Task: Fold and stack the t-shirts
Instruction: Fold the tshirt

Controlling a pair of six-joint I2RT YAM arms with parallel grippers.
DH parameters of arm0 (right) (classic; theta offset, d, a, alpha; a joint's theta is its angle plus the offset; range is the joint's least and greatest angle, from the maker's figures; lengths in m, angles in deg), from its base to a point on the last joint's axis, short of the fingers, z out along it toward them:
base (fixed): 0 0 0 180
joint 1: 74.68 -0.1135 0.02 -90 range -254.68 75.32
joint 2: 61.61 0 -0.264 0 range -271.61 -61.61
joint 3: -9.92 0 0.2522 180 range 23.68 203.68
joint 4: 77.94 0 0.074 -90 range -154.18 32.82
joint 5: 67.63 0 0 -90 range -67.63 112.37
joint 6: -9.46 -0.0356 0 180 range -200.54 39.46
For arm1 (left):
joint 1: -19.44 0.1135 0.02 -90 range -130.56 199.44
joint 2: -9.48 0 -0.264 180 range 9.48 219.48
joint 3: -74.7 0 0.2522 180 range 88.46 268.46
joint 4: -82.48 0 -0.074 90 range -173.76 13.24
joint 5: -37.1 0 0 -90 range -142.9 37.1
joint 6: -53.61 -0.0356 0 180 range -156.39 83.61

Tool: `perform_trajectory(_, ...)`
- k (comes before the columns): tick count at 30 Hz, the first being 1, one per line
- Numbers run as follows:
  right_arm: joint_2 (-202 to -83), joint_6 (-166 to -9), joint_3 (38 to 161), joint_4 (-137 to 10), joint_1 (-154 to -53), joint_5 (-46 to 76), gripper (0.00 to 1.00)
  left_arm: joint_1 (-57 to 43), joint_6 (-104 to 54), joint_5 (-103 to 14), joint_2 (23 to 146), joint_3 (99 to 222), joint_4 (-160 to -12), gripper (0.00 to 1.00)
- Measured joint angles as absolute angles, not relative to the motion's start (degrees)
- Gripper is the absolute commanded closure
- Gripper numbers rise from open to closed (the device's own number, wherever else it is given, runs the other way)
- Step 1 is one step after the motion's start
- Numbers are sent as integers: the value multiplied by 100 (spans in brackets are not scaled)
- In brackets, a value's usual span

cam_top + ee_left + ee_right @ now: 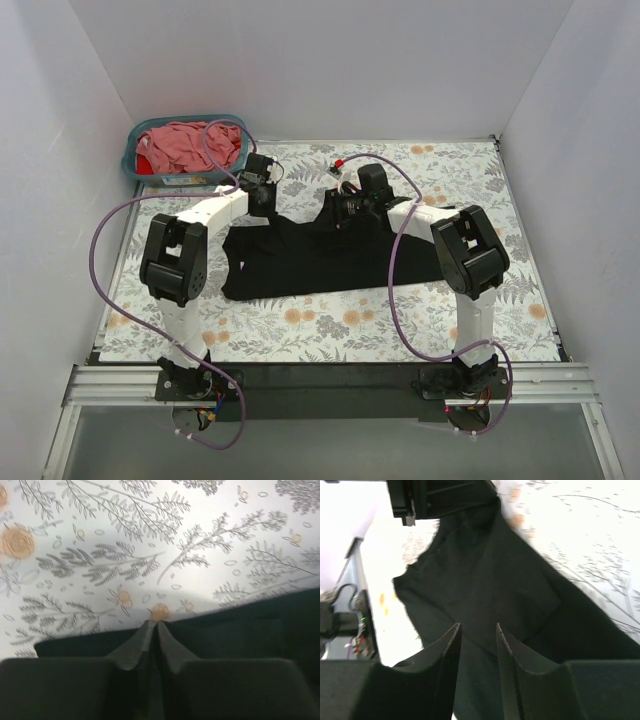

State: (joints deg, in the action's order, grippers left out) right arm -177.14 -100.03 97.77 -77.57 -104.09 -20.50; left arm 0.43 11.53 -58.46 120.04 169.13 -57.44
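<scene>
Standing between white walls (330,70), the floral table (420,320) bears a basket (135,165) at its far left corner. The black shirt (300,265) lies mid-table, long axis left to right. The left tool (155,623) is closed at its far edge; the right tool (478,626) shows fingers apart over black cloth, and I cannot tell whether it grips.

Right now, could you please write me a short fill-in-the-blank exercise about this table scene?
The teal basket holding pink and red shirts stands at the table's back ___ corner.
The shirt spread between the arms is ___.
The left gripper is ___ at that shirt's edge.
The right gripper is ___, its fingers apart.
Missing words: left; black; shut; open.
</scene>
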Motion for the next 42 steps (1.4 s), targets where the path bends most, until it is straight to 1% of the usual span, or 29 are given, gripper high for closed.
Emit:
perform_trajectory(2, -17749, -9996, 9766, -7744, -10398, -1858, 57, 43, 1094, -5962, 12148, 16959, -5877, 72)
perform_trajectory(3, -17760, -9988, 9762, -7731, -10393, -1775, 55, 43, 1079, -6030, 12216, 16991, -5905, 57)
perform_trajectory(4, -17764, -9981, 9762, -7718, -10389, -1705, 53, 43, 1063, -6111, 12266, 17015, -5942, 51)
perform_trajectory(5, -17773, -9972, 9759, -7716, -10380, -1644, 53, 43, 1076, -6187, 12295, 17018, -5977, 46)
perform_trajectory(6, -17777, -9957, 9759, -7713, -10369, -1589, 51, 43, 1096, -6268, 12297, 17018, -5984, 37)
perform_trajectory(7, -17790, -9939, 9759, -7702, -10363, -1539, 50, 43, 1100, -6351, 12297, 17018, -5993, 34)
perform_trajectory(9, -17830, -9894, 9762, -7668, -10356, -1484, 49, 46, 1188, -6530, 12295, 17018, -6039, 33)
perform_trajectory(13, -18037, -9828, 9849, -7565, -10341, -1469, 49, 94, 1352, -6596, 12192, 16921, -6054, 33)
perform_trajectory(16, -18241, -9835, 9989, -7473, -10332, -1467, 49, 205, 1494, -6362, 11945, 16705, -6080, 34)
perform_trajectory(19, -18464, -9856, 10194, -7438, -10330, -1467, 50, 422, 1610, -5973, 11753, 16493, -6187, 37)
perform_trajectory(20, -18527, -9876, 10264, -7436, -10330, -1464, 51, 507, 1647, -5824, 11711, 16423, -6233, 39)
perform_trajectory(26, -18874, -10088, 10671, -7423, -10328, -1460, 54, 909, 1806, -4965, 11674, 16021, -6460, 44)
perform_trajectory(31, -19038, -10326, 10808, -7421, -10319, -1440, 58, 990, 1822, -4465, 11696, 15960, -6539, 55)
perform_trajectory(36, -19100, -10492, 10850, -7445, -10313, -1458, 59, 990, 1798, -4056, 11707, 15960, -6633, 56)
perform_trajectory(37, -19111, -10510, 10859, -7451, -10310, -1469, 59, 988, 1791, -3997, 11709, 15960, -6642, 60)
perform_trajectory(40, -19143, -10567, 10865, -7488, -10293, -1532, 61, 988, 1771, -3866, 11759, 15960, -6686, 65)
perform_trajectory(41, -19150, -10580, 10865, -7497, -10286, -1554, 61, 988, 1765, -3837, 11790, 15960, -6703, 70)
perform_trajectory(42, -19154, -10586, 10865, -7506, -10282, -1571, 62, 988, 1771, -3826, 11820, 15960, -6707, 73)
